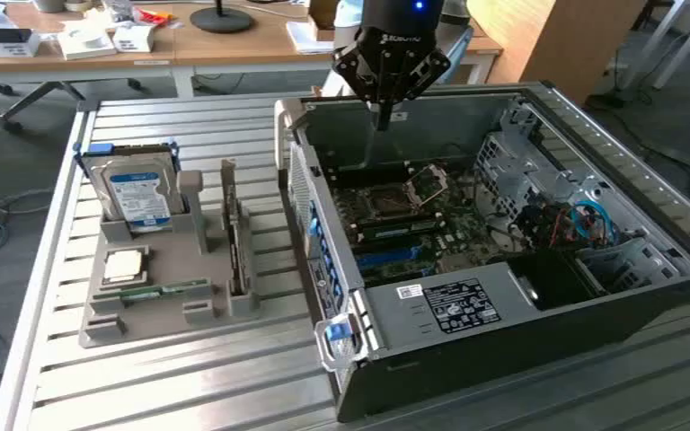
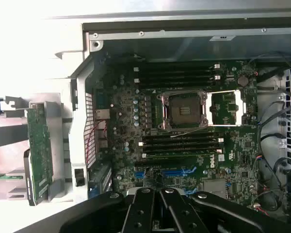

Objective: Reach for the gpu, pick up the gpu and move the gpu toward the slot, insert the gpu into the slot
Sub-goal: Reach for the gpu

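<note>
Hovering above the open computer case point(image 1: 501, 346), the gripper point(image 1: 384, 115) shows closed, empty jaws; we find the gpu point(image 1: 236, 242) upright in the grey holder point(image 1: 141, 314) outside the case, no step yet done.

gpu point(image 1: 236, 241): 1 | hard drive point(image 1: 139, 193): 1 | memory stick point(image 1: 168, 290): 1 | case point(image 1: 525, 355): 1

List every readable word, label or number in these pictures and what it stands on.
"DELL": white print on the green motherboard.
Too small to read: the black-and-white label on the grey metal cover.
Blurred: the blue-white label on the silver hard drive.
Blurred: white lettering on the black gripper.
</note>
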